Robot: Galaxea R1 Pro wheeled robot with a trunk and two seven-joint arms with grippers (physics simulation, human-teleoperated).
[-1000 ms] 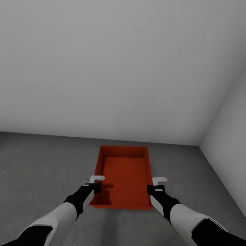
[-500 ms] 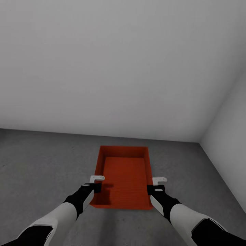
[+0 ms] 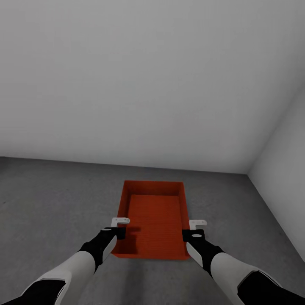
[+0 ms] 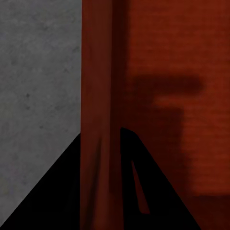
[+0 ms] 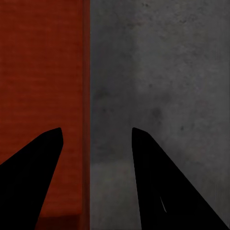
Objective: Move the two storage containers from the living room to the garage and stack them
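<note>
- The left gripper (image 4: 100,167) had its two dark fingers pinched on the left side wall of the storage container (image 3: 156,218), one finger inside the bin and one outside, with the thin wall squeezed between them.
- The right gripper (image 5: 91,163) stood with its fingers spread, straddling the bin's right wall without touching it; a clear gap showed on either side of the wall.
- From above, both grippers sat at the near end of the orange-red bin, the left gripper (image 3: 120,226) and the right gripper (image 3: 194,228) level with each other.
- The bin looked to be resting on the floor (image 3: 51,203) of the garage, near the far wall and toward the right corner, though I could not be sure its base was fully down.
- The risk I saw: with only one side gripped, any lift or pull would tilt or drag the bin, and the thin wall might bend.
</note>
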